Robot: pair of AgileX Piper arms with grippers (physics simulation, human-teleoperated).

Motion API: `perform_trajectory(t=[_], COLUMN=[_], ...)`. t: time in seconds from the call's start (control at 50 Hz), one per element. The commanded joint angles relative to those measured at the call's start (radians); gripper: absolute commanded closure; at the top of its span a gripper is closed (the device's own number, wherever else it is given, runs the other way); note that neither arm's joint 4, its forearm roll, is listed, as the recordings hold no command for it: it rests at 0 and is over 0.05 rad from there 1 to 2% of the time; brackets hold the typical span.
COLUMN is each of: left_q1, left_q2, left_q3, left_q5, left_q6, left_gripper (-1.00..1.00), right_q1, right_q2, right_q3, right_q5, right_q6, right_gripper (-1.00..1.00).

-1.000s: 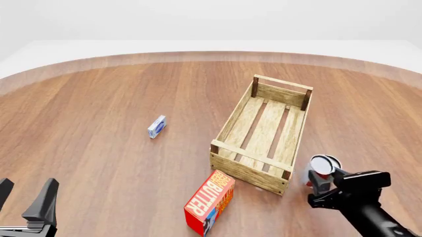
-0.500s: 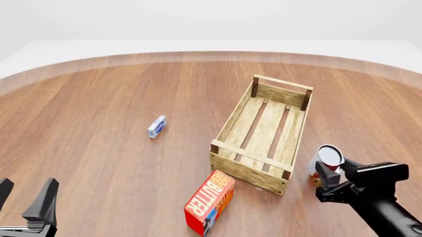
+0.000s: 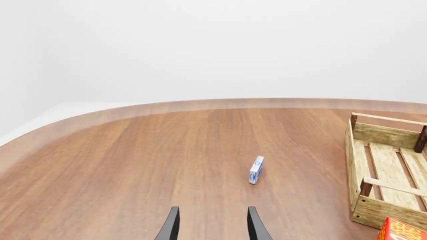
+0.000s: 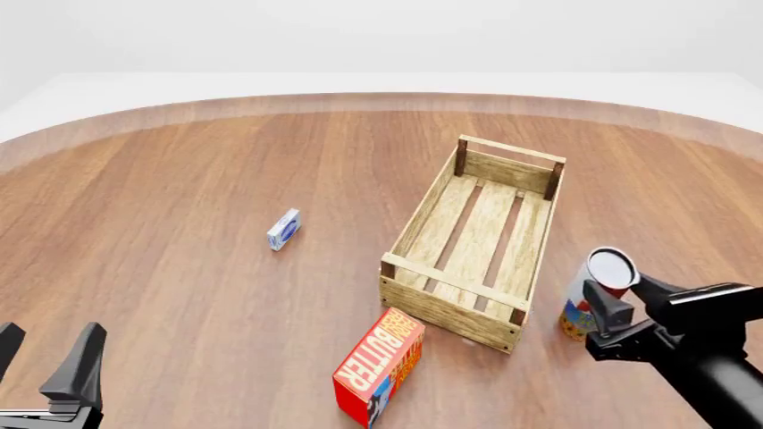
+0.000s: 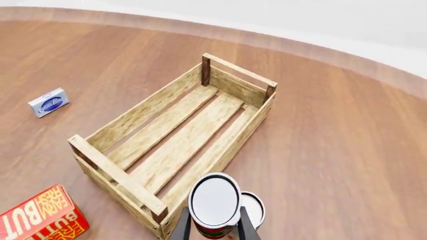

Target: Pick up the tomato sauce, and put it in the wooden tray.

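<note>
The tomato sauce [image 4: 610,271], a small can with a silver-white top, hangs just above the table off the near right corner of the wooden tray [image 4: 412,228]. My right gripper [image 4: 606,308] is shut on it. In the right wrist view the tomato sauce [image 5: 215,201] shows a red and green label between the fingers, with the wooden tray [image 5: 140,117] ahead of it and nothing inside. At the near left my left gripper [image 4: 46,359] stays open and holds nothing. The left wrist view shows that gripper [image 3: 212,227] open over bare wood, and the tray [image 3: 383,135] off to one side.
A second can [image 4: 577,315] with a bluish label stands on the table right beside the held one, its top [image 5: 253,207] showing in the right wrist view. A red butter box [image 4: 379,365] lies at the tray's near end. A small blue-white box [image 4: 284,230] lies left of the tray.
My right gripper has risen and shifted right with the tomato sauce, lifting it off the table and away from the second can. The left arm has not moved.
</note>
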Motion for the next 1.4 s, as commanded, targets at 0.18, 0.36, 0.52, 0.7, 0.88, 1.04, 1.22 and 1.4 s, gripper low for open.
perform_trajectory(t=[0.18, 0.36, 0.52, 0.7, 0.88, 1.04, 1.22, 1.4], left_q1=[0.000, 0.000, 0.000, 0.000, 0.000, 0.000, 0.000, 0.000], left_q2=[0.000, 0.000, 0.000, 0.000, 0.000, 0.000, 0.000, 0.000], left_q3=[0.000, 0.000, 0.000, 0.000, 0.000, 0.000, 0.000, 0.000], left_q5=[0.000, 0.000, 0.000, 0.000, 0.000, 0.000, 0.000, 0.000], left_q6=[0.000, 0.000, 0.000, 0.000, 0.000, 0.000, 0.000, 0.000], left_gripper=[-1.00, -1.00, -1.00, -1.00, -1.00, -1.00, -1.00, -1.00], right_q1=[0.010, 0.024, 0.033, 0.033, 0.030, 0.030, 0.040, 0.046], right_q2=[-0.099, -0.082, -0.048, -0.009, 0.029, 0.076, 0.128, 0.161], right_q3=[-0.050, -0.078, -0.105, -0.124, -0.145, -0.167, -0.187, -0.198], right_q5=[0.114, 0.118, 0.107, 0.087, 0.065, 0.036, 0.005, -0.020], right_q6=[0.015, 0.022, 0.014, 0.002, -0.004, -0.011, -0.011, -0.014], right_gripper=[1.00, 1.00, 1.00, 1.00, 1.00, 1.00, 1.00, 1.00])
